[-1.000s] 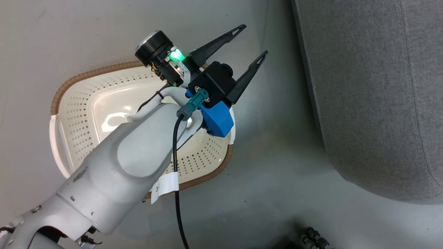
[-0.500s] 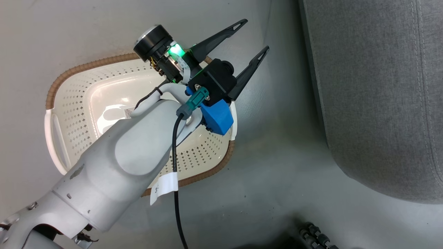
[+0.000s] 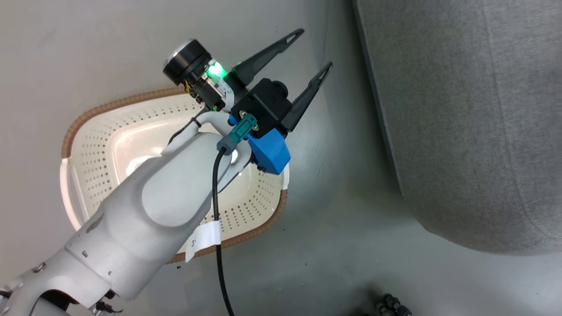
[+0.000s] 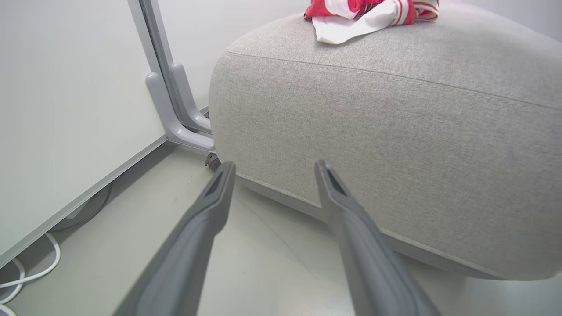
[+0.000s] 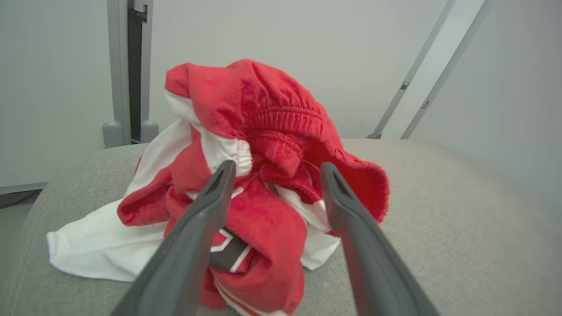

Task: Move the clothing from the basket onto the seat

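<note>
**A:** What sort of room is it, and what is underfoot?

**B:** A smooth, pale grey floor, glossy enough to catch the light. The grey upholstered seat, rounded and stitched along its seams, takes up the right side of the head view. In the left wrist view a white wall panel in a grey frame stands at one end of the seat, and a white cable loops on the floor below the panel. The cream basket with its brown rim sits on the floor to the left of the seat, apart from it.

**A:** And the clothing?

**B:** The red-and-white clothing lies heaped on top of the seat. The right gripper is right at the heap, its fingers spread wide with bunched red cloth showing between the tips; they clamp nothing, and I cannot tell whether they touch it. The left gripper hangs above the basket's seat-side rim, tips over the floor between basket and seat; its fingers are likewise wide apart and hold nothing. From that wrist the clothing sits high on the seat, well apart.

**A:** How many of each?

**B:** One basket, its pale bottom bare where the arm leaves it in sight; one seat; one heap of clothing, though I cannot tell how many garments are in it; two grippers, with two dark fingers each.
</note>
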